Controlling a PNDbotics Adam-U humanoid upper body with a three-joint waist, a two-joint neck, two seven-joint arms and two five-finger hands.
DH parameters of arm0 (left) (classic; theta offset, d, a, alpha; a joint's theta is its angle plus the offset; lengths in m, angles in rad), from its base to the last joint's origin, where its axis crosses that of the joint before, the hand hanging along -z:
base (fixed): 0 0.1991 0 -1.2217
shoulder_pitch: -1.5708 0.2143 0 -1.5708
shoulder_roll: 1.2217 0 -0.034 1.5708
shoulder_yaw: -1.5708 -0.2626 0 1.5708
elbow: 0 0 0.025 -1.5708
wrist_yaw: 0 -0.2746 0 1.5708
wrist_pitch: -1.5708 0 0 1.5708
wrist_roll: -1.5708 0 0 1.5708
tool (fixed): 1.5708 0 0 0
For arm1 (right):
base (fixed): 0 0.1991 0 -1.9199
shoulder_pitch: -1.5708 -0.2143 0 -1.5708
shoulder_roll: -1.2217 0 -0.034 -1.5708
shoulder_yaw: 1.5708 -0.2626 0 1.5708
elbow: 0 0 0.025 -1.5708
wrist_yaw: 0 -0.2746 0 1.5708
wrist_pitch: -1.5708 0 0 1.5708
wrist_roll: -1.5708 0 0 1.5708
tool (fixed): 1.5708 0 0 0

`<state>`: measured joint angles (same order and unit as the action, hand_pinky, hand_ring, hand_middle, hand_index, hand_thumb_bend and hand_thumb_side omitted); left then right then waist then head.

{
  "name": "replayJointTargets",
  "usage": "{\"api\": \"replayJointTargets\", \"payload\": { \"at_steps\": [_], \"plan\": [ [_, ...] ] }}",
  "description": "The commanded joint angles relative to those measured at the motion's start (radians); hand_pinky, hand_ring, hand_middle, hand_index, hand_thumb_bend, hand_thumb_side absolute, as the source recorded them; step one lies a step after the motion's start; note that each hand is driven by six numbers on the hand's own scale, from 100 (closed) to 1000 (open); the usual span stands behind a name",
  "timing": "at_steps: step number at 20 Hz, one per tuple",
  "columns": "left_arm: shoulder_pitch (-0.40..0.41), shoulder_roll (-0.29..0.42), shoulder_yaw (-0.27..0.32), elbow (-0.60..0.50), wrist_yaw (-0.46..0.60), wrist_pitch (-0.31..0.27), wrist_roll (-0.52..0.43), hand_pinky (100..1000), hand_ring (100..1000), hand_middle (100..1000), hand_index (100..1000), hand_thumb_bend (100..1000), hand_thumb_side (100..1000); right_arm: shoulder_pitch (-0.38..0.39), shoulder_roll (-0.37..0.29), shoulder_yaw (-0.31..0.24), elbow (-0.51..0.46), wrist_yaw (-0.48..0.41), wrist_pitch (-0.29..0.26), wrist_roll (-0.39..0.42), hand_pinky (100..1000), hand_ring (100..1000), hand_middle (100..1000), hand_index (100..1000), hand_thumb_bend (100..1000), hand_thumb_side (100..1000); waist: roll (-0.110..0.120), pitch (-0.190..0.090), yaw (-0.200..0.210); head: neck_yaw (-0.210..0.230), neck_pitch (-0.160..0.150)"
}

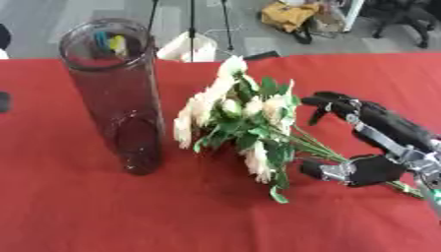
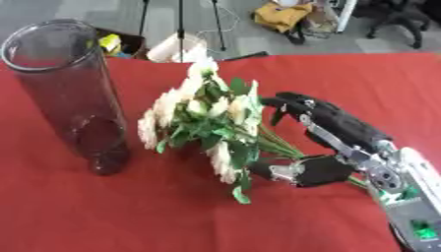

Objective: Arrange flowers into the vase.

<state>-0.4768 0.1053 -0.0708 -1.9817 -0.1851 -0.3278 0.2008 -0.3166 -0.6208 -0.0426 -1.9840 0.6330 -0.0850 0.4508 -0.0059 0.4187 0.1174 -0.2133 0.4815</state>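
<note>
Lying on the red worktop [image 1: 78, 206]: cream flowers [image 1: 237, 123], blooms just beside the upright empty glass vase [image 1: 116, 96] | right hand [image 2: 331, 147]: fingers [image 2: 289, 103] and thumb spread open over the green stems, not gripping them | left hand: out of view

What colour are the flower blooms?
Cream-white blooms with green leaves, lying on the red tablecloth; left eye view shows them best.
</note>
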Motion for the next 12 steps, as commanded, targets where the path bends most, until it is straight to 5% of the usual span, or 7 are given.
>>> {"api": "replayJointTargets", "payload": {
  "at_steps": [1, 7, 12],
  "plan": [
    [-0.009, 0.011, -0.011, -0.018, 0.001, 0.0, -0.003, 610, 489, 673, 795, 158, 1000, -0.012, -0.014, -0.01, -0.016, -0.004, 0.008, 0.049, 1000, 1000, 668, 1000, 591, 862, 0.0, -0.019, -0.001, -0.003, -0.013],
    [-0.006, 0.01, -0.012, -0.018, -0.003, 0.002, -0.004, 610, 488, 673, 794, 156, 1000, -0.017, -0.007, -0.044, -0.016, -0.014, 0.025, 0.121, 1000, 1000, 649, 1000, 652, 776, 0.003, -0.016, -0.008, -0.002, -0.015],
    [-0.005, 0.009, -0.012, -0.018, -0.007, 0.001, -0.003, 610, 488, 672, 794, 155, 1000, -0.015, -0.005, -0.051, -0.016, -0.013, 0.051, 0.105, 1000, 1000, 617, 1000, 609, 757, 0.007, -0.015, -0.009, -0.003, -0.017]
  ]
}}
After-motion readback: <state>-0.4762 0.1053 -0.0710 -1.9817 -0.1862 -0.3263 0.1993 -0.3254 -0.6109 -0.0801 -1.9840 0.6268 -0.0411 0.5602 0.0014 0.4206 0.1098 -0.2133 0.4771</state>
